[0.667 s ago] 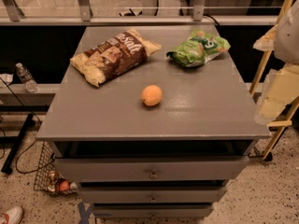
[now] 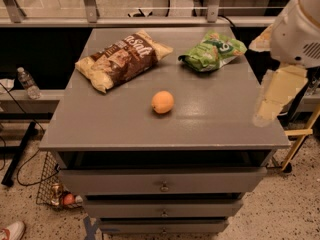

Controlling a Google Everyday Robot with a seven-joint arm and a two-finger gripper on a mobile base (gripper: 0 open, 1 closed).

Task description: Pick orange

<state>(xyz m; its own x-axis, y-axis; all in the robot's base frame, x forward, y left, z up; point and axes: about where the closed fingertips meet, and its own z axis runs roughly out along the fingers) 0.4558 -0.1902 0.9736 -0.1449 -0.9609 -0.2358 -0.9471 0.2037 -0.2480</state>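
Note:
The orange (image 2: 162, 102) is a small round pale-orange fruit. It lies alone near the middle of the grey cabinet top (image 2: 110, 126). My gripper (image 2: 270, 100) hangs from the white arm (image 2: 298, 30) at the right edge of the cabinet top. It is to the right of the orange, well apart from it and above the surface. It holds nothing that I can see.
A brown snack bag (image 2: 121, 59) lies at the back left of the top and a green snack bag (image 2: 212, 51) at the back right. Drawers (image 2: 162, 184) are below the top. A wire basket (image 2: 52, 186) and a bottle (image 2: 27, 83) are at the left.
My arm and gripper have shifted a little to the left, toward the cabinet's right edge. The orange and the bags have not moved.

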